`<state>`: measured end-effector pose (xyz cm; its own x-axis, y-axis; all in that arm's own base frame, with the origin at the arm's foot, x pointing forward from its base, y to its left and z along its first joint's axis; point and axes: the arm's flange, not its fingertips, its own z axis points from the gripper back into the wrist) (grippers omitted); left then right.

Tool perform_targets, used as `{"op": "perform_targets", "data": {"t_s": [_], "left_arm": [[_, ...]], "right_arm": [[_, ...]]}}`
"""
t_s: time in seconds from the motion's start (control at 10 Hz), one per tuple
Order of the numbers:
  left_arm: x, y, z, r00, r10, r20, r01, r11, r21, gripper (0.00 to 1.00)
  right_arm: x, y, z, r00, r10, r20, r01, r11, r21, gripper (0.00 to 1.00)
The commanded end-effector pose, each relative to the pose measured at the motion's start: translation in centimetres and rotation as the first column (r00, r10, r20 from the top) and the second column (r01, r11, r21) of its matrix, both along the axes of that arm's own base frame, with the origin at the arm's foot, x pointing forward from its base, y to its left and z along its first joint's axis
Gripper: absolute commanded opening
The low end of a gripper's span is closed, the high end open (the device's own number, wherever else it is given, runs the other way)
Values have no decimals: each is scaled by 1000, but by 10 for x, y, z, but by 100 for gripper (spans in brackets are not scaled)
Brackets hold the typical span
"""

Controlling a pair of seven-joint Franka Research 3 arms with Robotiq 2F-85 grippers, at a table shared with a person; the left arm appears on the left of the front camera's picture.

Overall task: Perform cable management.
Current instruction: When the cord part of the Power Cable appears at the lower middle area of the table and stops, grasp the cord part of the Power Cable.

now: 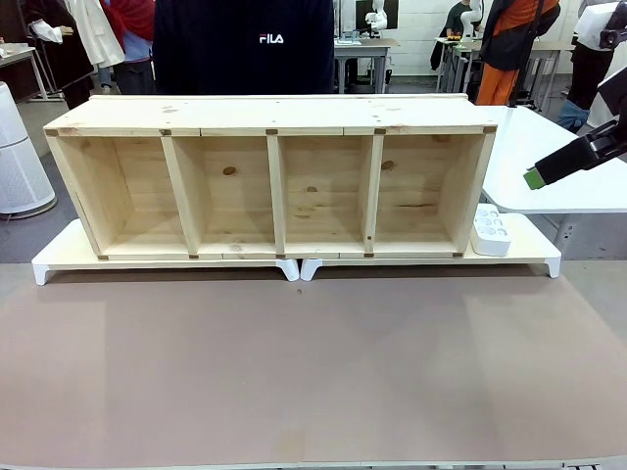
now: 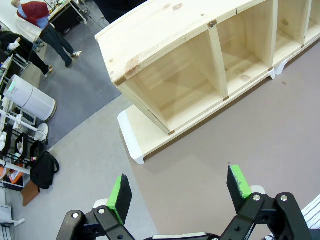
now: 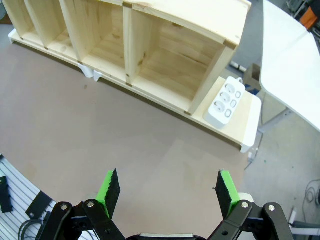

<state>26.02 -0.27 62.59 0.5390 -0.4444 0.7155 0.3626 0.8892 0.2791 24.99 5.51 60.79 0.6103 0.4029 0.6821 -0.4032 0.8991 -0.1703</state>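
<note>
Left claw [image 2: 179, 190] wide open, empty, above brown tabletop [image 2: 240, 130], near left end of wooden shelf [image 1: 274, 186]. Right claw [image 3: 167, 189] wide open, empty, out to the right. White power strip [image 1: 490, 231] sits just beside shelf's right end. Cannot tell where the cable lies.

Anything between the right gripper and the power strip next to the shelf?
Nothing visible. The open right gripper hangs over bare brown table; the power strip lies on the white base beside the shelf, whose end wall stands to the side, not across.
</note>
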Motion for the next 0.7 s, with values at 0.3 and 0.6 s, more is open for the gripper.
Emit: {"op": "perform_targets", "data": {"t_s": [0.3,0.6], "left_arm": [[-1,0,1,1000,0,3,0,1000,1,100],[-1,0,1,1000,0,3,0,1000,1,100]], "right_arm": [[1,0,-1,1000,-1,-3,1,1000,0,100],[1,0,-1,1000,-1,-3,1,1000,0,100]]}}
